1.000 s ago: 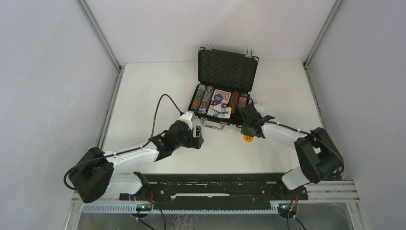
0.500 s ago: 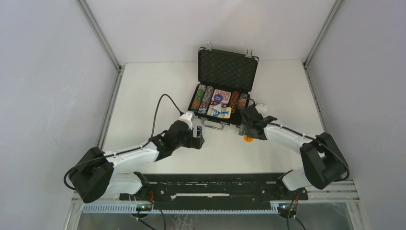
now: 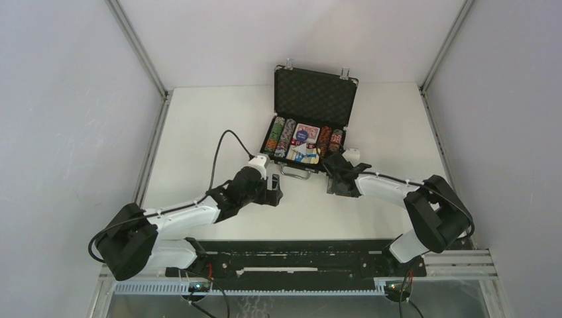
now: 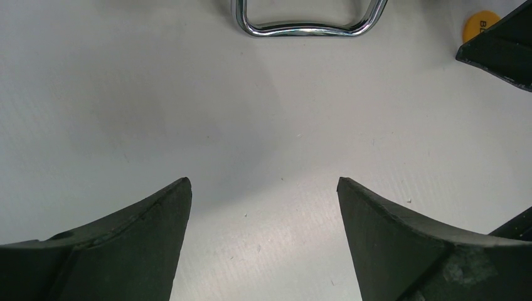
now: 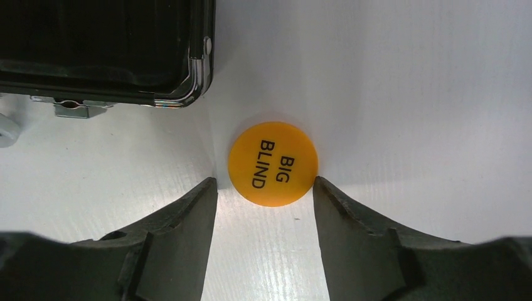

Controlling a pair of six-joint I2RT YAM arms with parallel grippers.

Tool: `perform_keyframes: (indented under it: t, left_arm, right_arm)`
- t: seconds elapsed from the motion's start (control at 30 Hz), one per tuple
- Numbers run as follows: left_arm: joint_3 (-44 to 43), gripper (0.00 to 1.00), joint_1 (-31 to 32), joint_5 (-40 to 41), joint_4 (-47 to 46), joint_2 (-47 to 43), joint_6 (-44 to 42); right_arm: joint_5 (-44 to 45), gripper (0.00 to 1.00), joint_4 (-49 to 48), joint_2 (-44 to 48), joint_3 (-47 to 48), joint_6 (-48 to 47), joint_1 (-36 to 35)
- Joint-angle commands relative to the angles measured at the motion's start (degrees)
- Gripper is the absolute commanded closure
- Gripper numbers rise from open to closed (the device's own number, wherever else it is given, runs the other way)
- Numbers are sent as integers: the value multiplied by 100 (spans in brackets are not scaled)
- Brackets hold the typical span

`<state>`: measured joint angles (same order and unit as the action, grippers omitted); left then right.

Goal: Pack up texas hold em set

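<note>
The black briefcase (image 3: 313, 93) of the texas hold em set lies open at the table's back, its lid upright. Rows of poker chips (image 3: 280, 136) and cards (image 3: 306, 134) fill the base. An orange round button (image 5: 273, 163) marked BIG BLIND lies flat on the table beside the case's corner (image 5: 194, 81). My right gripper (image 5: 265, 180) is open, its tips on either side of the button's near edge. The top view hides the button under that gripper (image 3: 337, 185). My left gripper (image 3: 273, 189) hangs open and empty over bare table, below the silver handle (image 4: 307, 28).
The case's front latch (image 5: 75, 110) shows at the left of the right wrist view. Grey walls with metal posts enclose the white table (image 3: 199, 132). A right gripper finger (image 4: 502, 50) and the orange button (image 4: 480, 26) show at the left wrist view's top right.
My right gripper has gone from shut to open and shifted slightly towards me over the orange button, which no longer shows in the top view. The left arm has stayed put.
</note>
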<state>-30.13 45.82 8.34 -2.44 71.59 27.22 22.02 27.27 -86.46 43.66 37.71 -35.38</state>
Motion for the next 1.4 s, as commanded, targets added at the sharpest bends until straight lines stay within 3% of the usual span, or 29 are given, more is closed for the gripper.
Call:
perform_keyframes:
  t: [0.0, 0.1, 0.23, 0.4, 0.5, 1.1, 1.37]
  left_arm:
    - [-269, 10, 14, -46, -152, -31, 89]
    - [-266, 10, 17, -56, -161, -23, 74]
    - [-268, 10, 14, -57, -161, -23, 73]
    - [-264, 11, 14, -47, -154, -36, 64]
    - [-265, 11, 14, -72, -160, -40, 70]
    - [-248, 11, 14, -39, -143, -95, 51]
    - [-241, 11, 14, -34, -144, -115, 56]
  right_arm:
    - [261, 36, 73, -225, 23, 95, -48]
    - [299, 41, 48, -284, 20, 106, -44]
    - [277, 41, 45, -269, 21, 103, -16]
    - [321, 24, 129, -145, 31, 122, 95]
    - [212, 24, -42, -174, 32, 33, 183]
    - [118, 45, -38, -469, 171, 22, 47]
    - [197, 49, 97, -14, 178, 26, -4]
